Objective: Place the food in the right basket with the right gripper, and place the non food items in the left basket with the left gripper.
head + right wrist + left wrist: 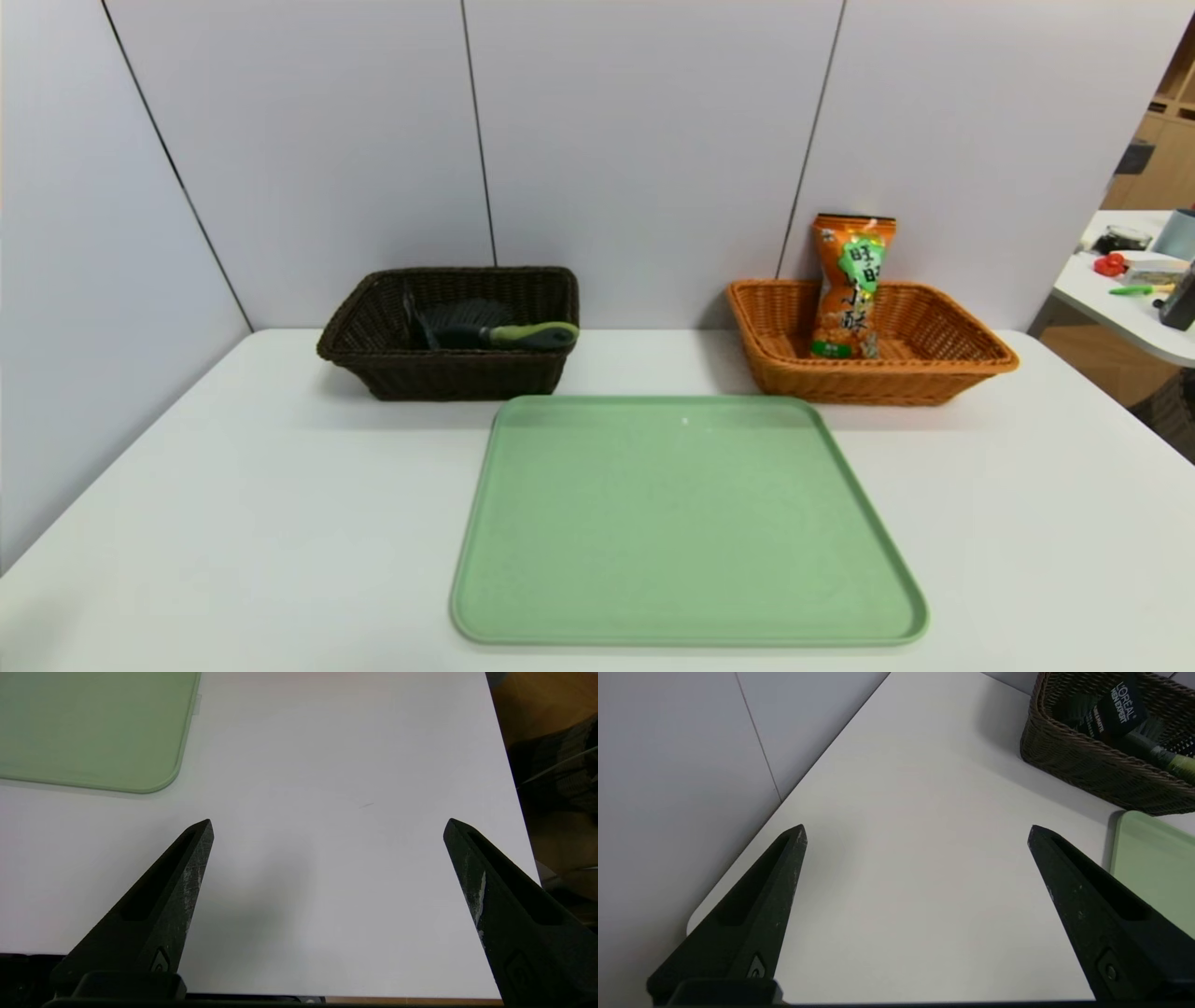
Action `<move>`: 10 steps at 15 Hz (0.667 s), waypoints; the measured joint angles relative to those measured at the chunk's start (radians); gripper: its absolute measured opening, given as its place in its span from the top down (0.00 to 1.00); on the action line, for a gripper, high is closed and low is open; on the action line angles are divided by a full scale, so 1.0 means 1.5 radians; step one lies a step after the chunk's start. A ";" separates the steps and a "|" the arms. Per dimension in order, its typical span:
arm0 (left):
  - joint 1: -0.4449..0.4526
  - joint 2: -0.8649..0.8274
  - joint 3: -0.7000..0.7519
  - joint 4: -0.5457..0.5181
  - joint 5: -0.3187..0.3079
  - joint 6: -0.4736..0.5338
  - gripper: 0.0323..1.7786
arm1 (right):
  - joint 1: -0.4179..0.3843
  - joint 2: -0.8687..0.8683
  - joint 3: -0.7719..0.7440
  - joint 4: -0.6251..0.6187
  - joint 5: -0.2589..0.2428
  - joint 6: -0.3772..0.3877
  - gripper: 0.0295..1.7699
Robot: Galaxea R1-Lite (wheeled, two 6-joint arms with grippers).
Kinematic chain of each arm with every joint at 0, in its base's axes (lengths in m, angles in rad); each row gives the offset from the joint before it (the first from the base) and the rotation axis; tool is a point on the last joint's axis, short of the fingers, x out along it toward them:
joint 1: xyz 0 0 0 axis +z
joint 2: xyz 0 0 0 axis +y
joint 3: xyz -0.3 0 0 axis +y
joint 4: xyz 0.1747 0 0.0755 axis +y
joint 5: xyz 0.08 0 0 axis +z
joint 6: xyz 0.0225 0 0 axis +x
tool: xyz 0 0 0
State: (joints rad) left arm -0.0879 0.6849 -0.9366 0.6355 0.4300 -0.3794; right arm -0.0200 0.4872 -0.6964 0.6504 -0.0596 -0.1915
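Note:
The orange snack bag (851, 285) stands upright in the orange-tan right basket (971, 353), leaning on the wall. In the dark brown left basket (373, 359) lies the brush (495, 329), its green handle resting over the rim. The left wrist view shows the black tube (1113, 711) in that basket (1069, 760) beside the brush (1164, 756). My left gripper (916, 830) is open over bare table near the left front corner. Over the table near its right front edge, my right gripper (328, 826) is open too, holding nothing. Neither arm appears in the head view.
A pale green tray (686, 523) lies in the middle of the white table (233, 523), just in front of the two baskets; its corners show in the wrist views (1153, 868) (93, 728). A wall stands close behind the baskets. Another table with clutter (1134, 280) is off right.

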 joint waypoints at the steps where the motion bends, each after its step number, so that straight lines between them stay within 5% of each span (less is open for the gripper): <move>1: 0.001 -0.020 0.015 0.000 0.000 0.004 0.05 | -0.001 -0.019 0.001 0.017 -0.001 0.000 0.04; 10: 0.051 -0.189 0.156 -0.057 -0.036 0.013 0.05 | -0.006 -0.162 -0.008 0.083 -0.002 0.022 0.04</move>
State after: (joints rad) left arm -0.0115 0.4021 -0.7028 0.5498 0.3766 -0.3602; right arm -0.0287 0.2443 -0.7085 0.7753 -0.0630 -0.1583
